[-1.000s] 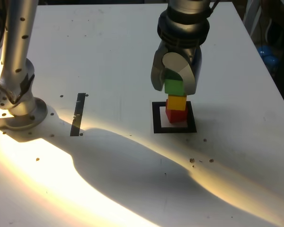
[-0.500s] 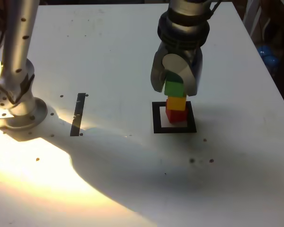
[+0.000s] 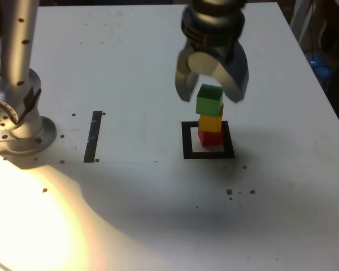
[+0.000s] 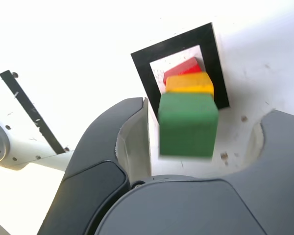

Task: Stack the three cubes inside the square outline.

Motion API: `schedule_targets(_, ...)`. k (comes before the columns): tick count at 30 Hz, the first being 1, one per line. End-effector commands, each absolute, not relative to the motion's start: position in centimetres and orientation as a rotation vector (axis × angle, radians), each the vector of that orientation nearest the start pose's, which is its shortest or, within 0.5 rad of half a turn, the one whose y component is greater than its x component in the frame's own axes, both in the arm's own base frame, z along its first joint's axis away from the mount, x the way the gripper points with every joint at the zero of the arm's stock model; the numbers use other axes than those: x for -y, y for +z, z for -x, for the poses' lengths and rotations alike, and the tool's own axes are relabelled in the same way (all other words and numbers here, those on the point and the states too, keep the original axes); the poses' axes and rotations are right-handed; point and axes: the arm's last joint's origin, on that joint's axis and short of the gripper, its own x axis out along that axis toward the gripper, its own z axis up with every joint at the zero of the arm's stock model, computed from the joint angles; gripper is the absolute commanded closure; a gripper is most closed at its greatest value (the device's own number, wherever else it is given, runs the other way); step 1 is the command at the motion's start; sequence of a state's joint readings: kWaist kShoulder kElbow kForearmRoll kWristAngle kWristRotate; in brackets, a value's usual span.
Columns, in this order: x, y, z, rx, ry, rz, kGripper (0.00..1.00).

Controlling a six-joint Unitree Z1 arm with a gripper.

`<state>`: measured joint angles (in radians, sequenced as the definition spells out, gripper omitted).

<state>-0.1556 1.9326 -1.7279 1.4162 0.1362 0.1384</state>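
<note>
The grey two-fingered gripper has opened: a second ago its jaws were closed against the small plain green cube, and now they stand spread wide to either side of it, clear of its faces. The gripper has also risen slightly toward the top of the exterior frame. The green cube, freed, sits alone on the stack. The bright patch of light on the white table has shrunk back toward the lower left corner.

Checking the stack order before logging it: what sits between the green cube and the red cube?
The yellow cube sits between the green cube on top and the red cube at the bottom, seen in both views.
</note>
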Motion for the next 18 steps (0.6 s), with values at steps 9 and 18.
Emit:
schedule_targets(9, 2.8, 36.7, -20.8, -1.532, -0.152, -0.313, 0.01)
schedule_targets(18, 1.7, 32.8, -14.4, -1.645, -0.113, -0.288, 0.01)
